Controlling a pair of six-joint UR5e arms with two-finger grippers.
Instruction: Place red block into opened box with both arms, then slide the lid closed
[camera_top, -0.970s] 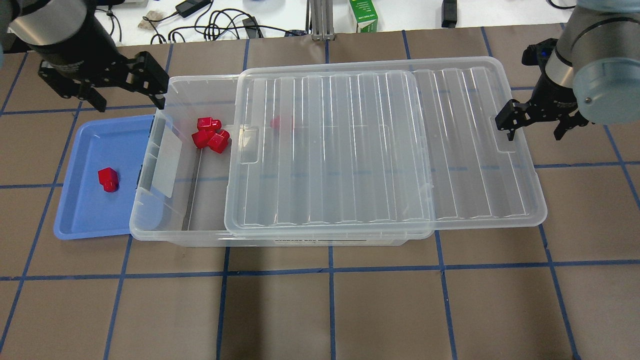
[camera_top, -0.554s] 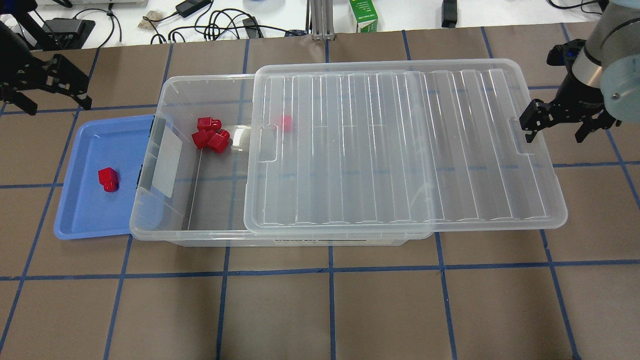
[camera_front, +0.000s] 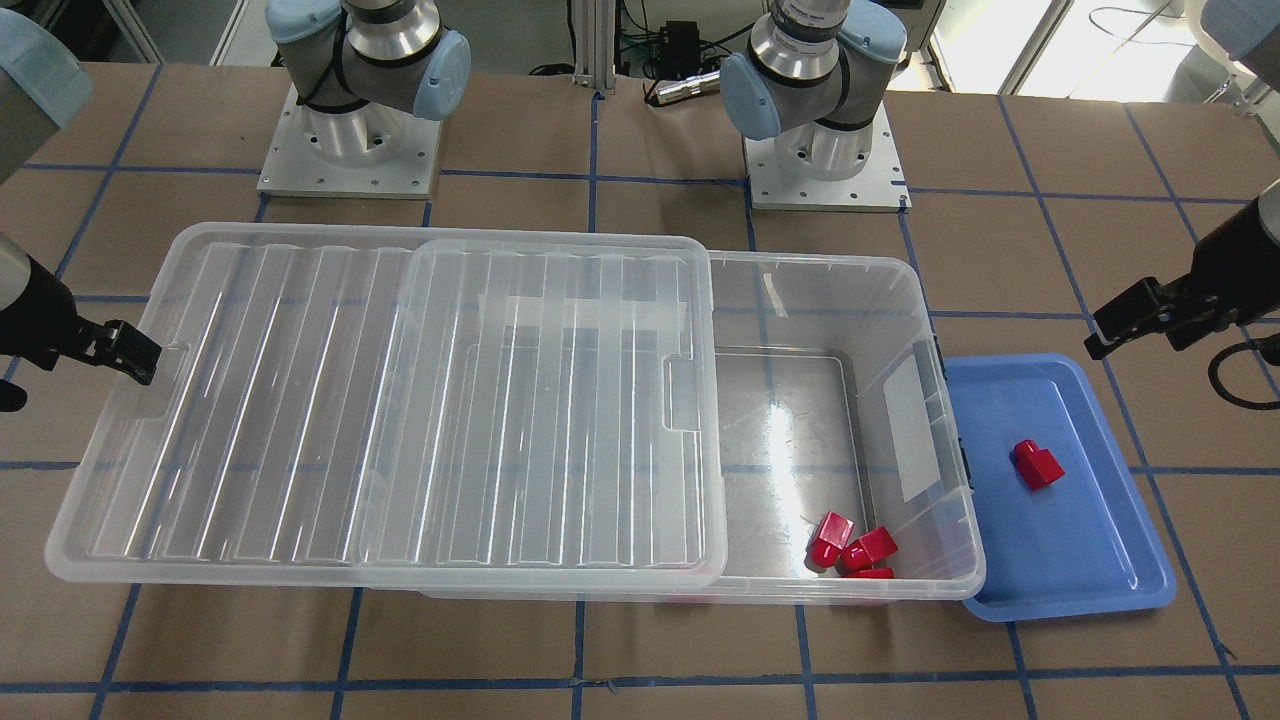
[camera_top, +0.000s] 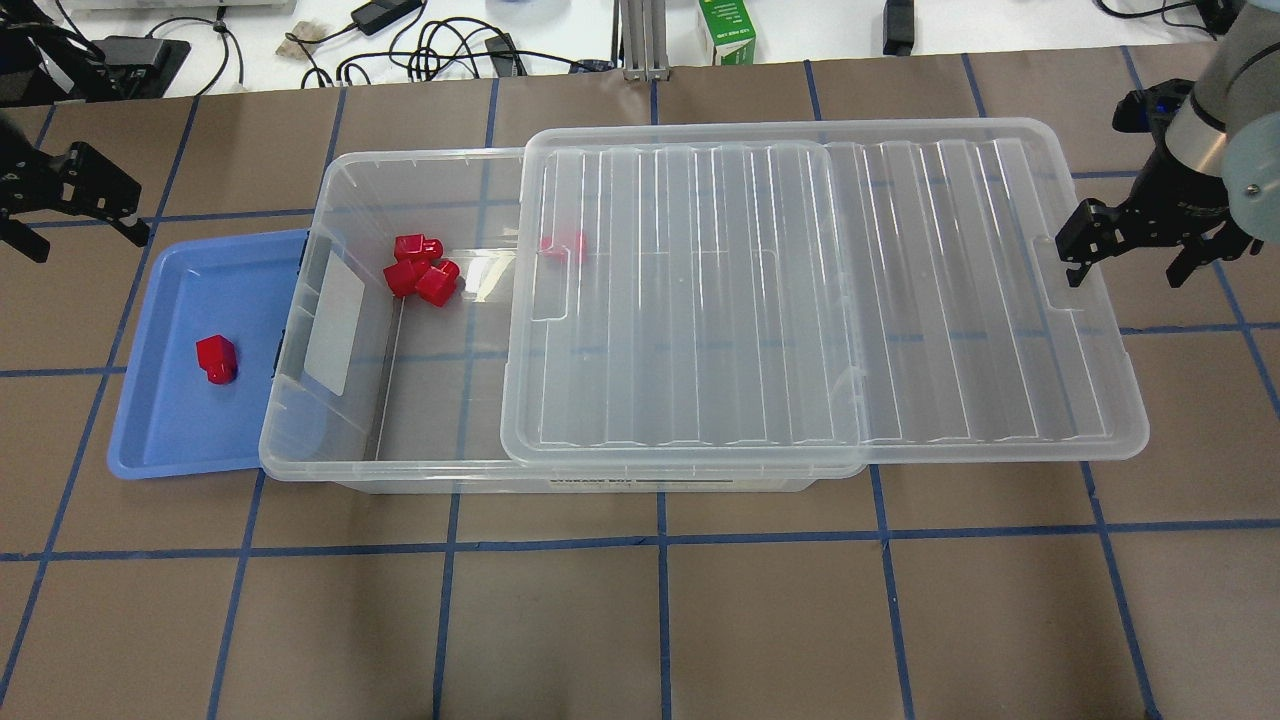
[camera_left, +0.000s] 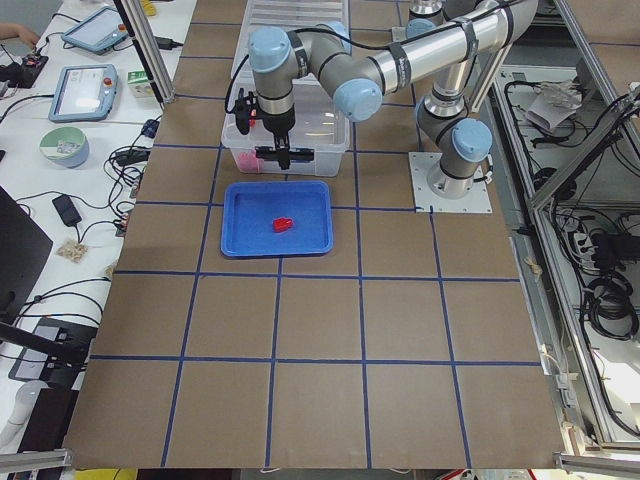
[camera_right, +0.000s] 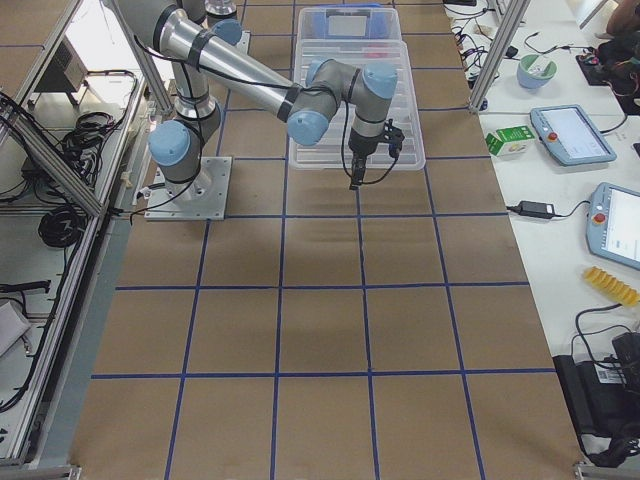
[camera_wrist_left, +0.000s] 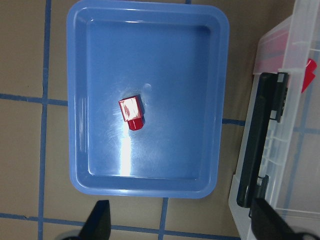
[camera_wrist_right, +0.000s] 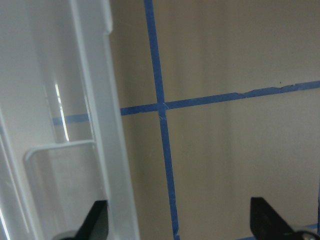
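Lid (camera_top: 820, 300) slid partway off the box (camera_top: 420, 400), that is what catches the eye from where I stand. The clear ribbed cover lies flat over the end of the box on the robot's right and overhangs well past it. The end on the robot's left is uncovered.

Down in that uncovered part, three red pieces (camera_top: 420, 268) huddle against one another near the far wall. A fourth (camera_top: 565, 245) shows dimly through the lid's edge, a little way along the same wall.

The red block (camera_top: 216, 359) is not in the box. It lies alone near the middle of the blue tray (camera_top: 160, 430), touching nothing but the tray floor. The tray sits on the table (camera_top: 640, 620) just beside the box's short end, the one with the dark latch clips (camera_wrist_left: 260, 145).

The left gripper (camera_top: 88, 238) hangs high over the tray's side of the table, its two fingers spread wide and holding nothing. Its own camera takes in the whole tray below, with the block well apart from the fingers.

The right gripper (camera_top: 1122, 275) is at the overhanging short end of the lid, by the handle recess (camera_top: 1052, 275). Its jaws are likewise spread and empty. One finger is right at the lid's rim, but I cannot tell whether it touches.

Brown paper with a grid of blue tape covers the table. Cables (camera_top: 440, 50) and a green carton (camera_top: 727, 30) lie beyond its far edge.
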